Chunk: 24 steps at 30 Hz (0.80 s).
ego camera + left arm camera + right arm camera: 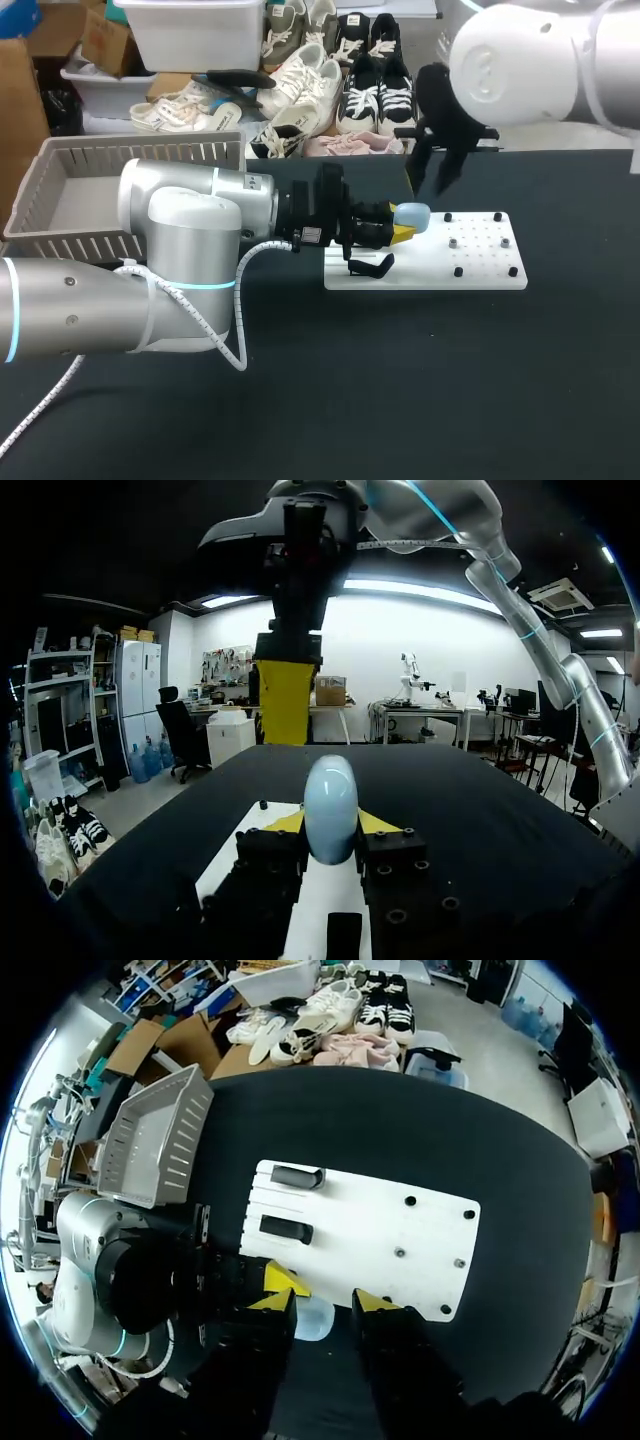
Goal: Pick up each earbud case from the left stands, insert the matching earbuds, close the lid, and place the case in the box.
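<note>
The left arm (190, 215) is level over the white board (485, 275), jaws clamped on a pale-blue oval case (330, 810); the right arm (510, 65) hangs above, jaws apart, plain in the head view.

The black bench (450, 380) carries a white board (480, 272) lying flat toward its far edge, with two black stands (297, 1176) and small black pegs (458, 271) on it. A grey slatted box (150, 153) sits at the far left corner.

Case (412, 214) over board (480, 270)
Box (80, 160) left of the board on the worktop (450, 380); case between the left fingers (402, 233), near the stands (372, 266).
</note>
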Available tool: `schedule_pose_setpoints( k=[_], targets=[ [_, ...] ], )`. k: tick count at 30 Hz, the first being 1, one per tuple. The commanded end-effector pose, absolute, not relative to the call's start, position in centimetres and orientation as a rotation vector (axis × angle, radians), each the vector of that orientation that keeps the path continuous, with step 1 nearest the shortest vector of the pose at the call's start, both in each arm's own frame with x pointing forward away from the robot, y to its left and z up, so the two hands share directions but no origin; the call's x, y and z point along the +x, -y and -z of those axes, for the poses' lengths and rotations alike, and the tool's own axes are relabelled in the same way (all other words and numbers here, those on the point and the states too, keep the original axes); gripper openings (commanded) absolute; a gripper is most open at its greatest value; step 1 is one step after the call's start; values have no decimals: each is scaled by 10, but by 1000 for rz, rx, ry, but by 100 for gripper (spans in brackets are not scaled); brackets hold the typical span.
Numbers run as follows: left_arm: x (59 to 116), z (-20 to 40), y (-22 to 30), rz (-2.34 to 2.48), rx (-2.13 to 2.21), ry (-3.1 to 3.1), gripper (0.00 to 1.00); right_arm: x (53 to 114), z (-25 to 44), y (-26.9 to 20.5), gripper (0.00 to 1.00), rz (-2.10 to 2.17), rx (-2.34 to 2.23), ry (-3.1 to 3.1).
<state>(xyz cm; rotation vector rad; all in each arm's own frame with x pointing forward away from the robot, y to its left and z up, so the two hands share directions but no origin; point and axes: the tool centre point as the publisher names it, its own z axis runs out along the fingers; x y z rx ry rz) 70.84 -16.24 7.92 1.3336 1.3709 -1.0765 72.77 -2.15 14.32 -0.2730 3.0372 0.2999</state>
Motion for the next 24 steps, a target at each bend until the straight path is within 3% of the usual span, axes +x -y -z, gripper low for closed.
schedule_pose_setpoints(
  k=[1, 10, 24],
  targets=[
    [708, -79, 162, 1077, 1332, -1369, 0, 709, -166, 46, 35, -332, -204, -2908],
    [708, -81, 158, 1068, 1331, -1368, 0, 693, -158, 90, 35, -381, -8, -2905],
    [696, -121, 73, 828, 1273, -1435, 0, 672, -125, 116, 35, -417, 145, -2980]
  ],
)
